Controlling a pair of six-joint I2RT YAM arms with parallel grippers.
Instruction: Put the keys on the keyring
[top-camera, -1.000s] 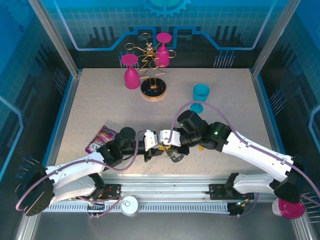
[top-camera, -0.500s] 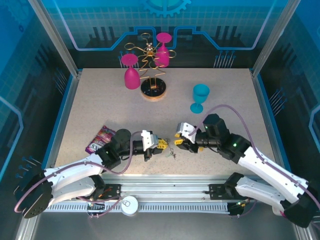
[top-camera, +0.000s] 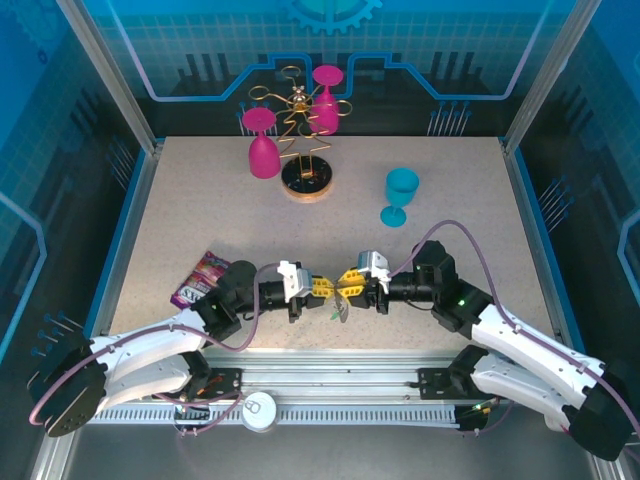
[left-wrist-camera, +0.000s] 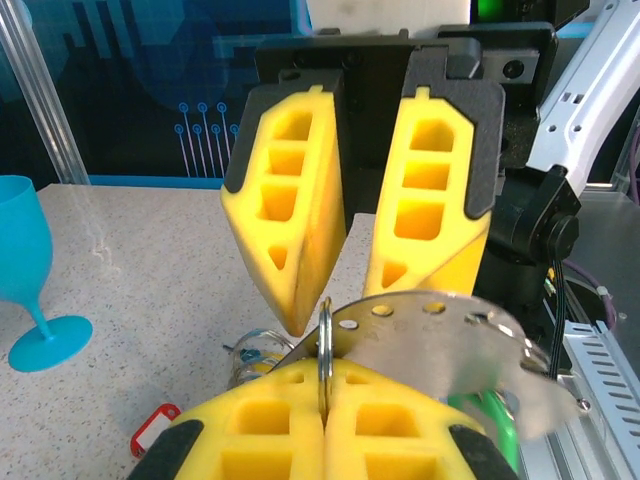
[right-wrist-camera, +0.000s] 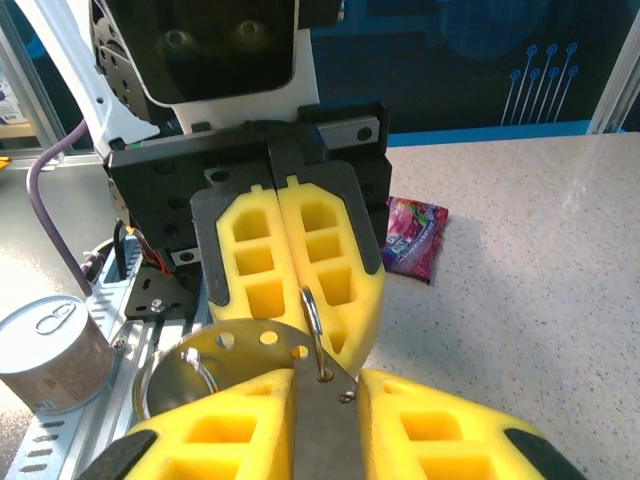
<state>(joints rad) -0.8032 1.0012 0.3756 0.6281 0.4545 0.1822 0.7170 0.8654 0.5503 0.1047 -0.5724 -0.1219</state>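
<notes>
Keyring of grey metal clamped in left hand; right hand fingers apart, either side of it.

Keyring suspended near the front edge of the table, with one red-headed key seen below it.

The keyring is seen as a grey metal plate, curved and pierced along its upper edge by a row of small holes. A thin split ring is presented edge-on and upright and is clamped between the closed pads of the left gripper. A green tag is located under the plate. Smaller rings are grouped low, beside the split ring. The red head of the key is outlined below these rings. Whether the key hangs or rests on the table cannot be determined.
</notes>
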